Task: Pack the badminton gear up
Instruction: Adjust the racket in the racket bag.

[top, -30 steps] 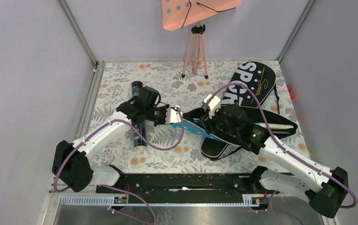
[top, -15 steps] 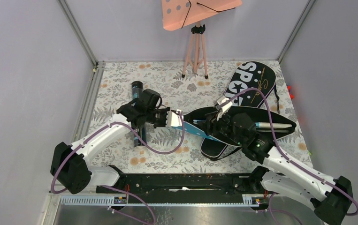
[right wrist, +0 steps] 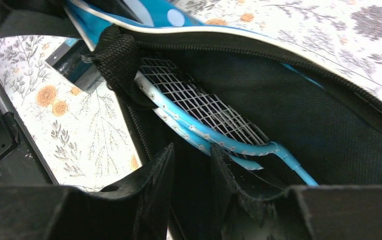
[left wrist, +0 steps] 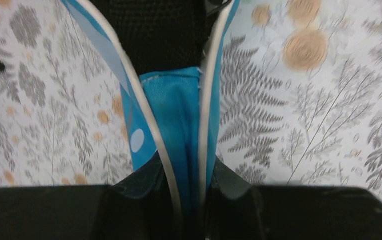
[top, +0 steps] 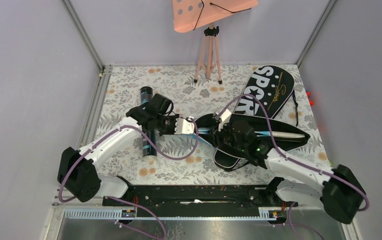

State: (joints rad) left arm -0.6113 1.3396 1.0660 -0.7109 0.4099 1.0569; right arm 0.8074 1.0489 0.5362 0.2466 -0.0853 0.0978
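Your right wrist and top external views show rackets [right wrist: 204,107] inside the bag [right wrist: 304,115]; right gripper [right wrist: 191,155] straddles its lip, grip unclear. Left gripper [left wrist: 186,175] pinches its tip, 3 o'clock of the tube [top: 145,93]. Floral table [top: 178,90], grey walls [top: 28,75].

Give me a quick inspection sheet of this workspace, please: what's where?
Surface: floral-patterned table, flat.
Job's things: blue bag open, light-blue rackets inside; black SPORT bag behind it; black tube lying under the left arm.
Clutter: pink board on a tripod at the back.
Grippers: left gripper shut on the blue bag's tip; right gripper straddles its rim, grip unclear.
Cables: purple cables loop along both arms.
Surroundings: plain grey walls, metal frame posts.
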